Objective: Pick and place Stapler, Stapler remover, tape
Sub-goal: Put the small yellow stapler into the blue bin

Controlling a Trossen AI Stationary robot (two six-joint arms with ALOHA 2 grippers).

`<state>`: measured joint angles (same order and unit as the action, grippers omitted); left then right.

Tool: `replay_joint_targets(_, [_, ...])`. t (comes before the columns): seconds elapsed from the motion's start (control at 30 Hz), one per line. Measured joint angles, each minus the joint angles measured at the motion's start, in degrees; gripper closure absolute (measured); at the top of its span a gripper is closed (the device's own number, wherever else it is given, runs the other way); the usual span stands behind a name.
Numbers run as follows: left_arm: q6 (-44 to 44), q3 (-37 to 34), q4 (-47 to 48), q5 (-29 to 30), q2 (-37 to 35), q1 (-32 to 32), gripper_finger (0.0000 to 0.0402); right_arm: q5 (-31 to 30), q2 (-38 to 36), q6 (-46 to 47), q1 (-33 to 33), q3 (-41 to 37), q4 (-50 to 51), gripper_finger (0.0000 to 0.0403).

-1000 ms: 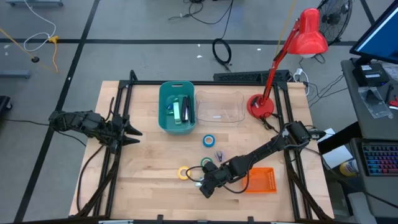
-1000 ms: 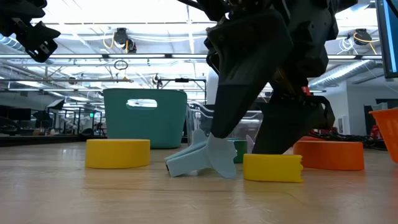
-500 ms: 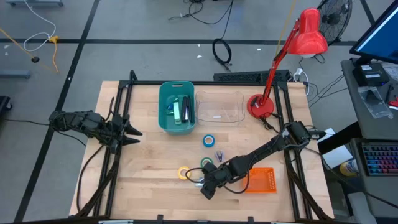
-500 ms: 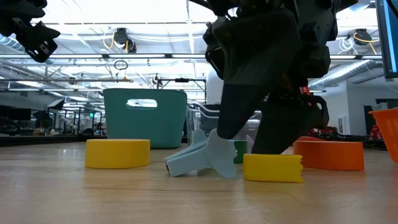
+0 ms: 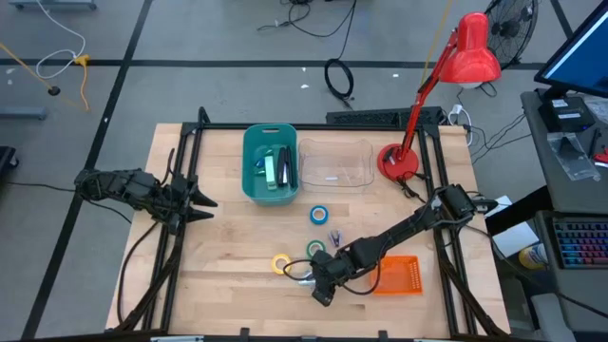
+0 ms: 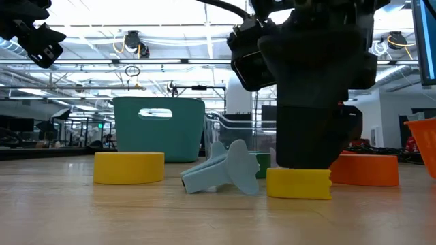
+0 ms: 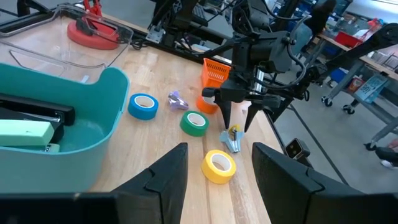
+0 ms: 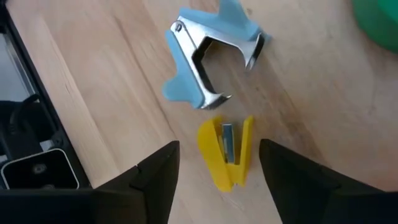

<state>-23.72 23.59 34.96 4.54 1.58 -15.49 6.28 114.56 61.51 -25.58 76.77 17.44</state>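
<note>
Right gripper (image 8: 214, 186) shifted, over yellow remover (image 8: 226, 152)

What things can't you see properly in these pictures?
- Orange tape roll: low view, partly hidden behind the right claw.
- Stapler in the teal bin: left wrist view, cut off by the edge.
- Green tape roll: right wrist view, mostly cut off at the corner.

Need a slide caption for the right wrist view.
Open right tool above a yellow remover, beside a blue remover.

No text legible — no labels, numbers
</note>
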Motion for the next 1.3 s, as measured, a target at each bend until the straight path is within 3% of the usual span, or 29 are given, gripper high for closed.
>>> replay_joint_targets(0.23, [0.1, 0.0, 0.0, 0.0, 0.0, 0.0, 0.0222, 0.5, 0.6, -1.1, 0.0, 0.0, -0.9, 0.0214])
replay_joint_targets(0.47, [0.6, 0.0, 0.0, 0.0, 0.0, 0.0, 0.0222, 7.0, 4.1, -0.7, 0.7, 0.2, -4.0, 0.0231])
replay_joint_targets(1.3, [0.5, 0.0, 0.0, 0.0, 0.0, 0.0, 0.0222, 1.5, 4.5, 1.1, 0.8, 0.0, -2.3, 0.0313])
